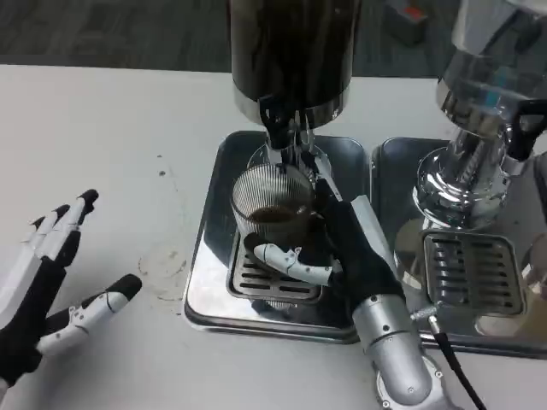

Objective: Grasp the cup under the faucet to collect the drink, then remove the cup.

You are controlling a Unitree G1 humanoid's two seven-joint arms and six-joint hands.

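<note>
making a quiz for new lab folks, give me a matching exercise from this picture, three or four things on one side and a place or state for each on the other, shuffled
Things:
1. cup
2. right hand
3. left hand
4. second dispenser

Places or states:
A. on the right-hand metal tray
B. holds nothing, fingers spread, over the white table
C. under the faucet, with dark drink inside
D. closing around the cup

Pairs: 1-C, 2-D, 3-B, 4-A

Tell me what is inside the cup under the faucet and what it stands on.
The ribbed clear cup holds dark liquid partway up. It stands on a slotted drip grate in a metal tray. The right hand is closing around it, covering its right side and the grate there.
</note>
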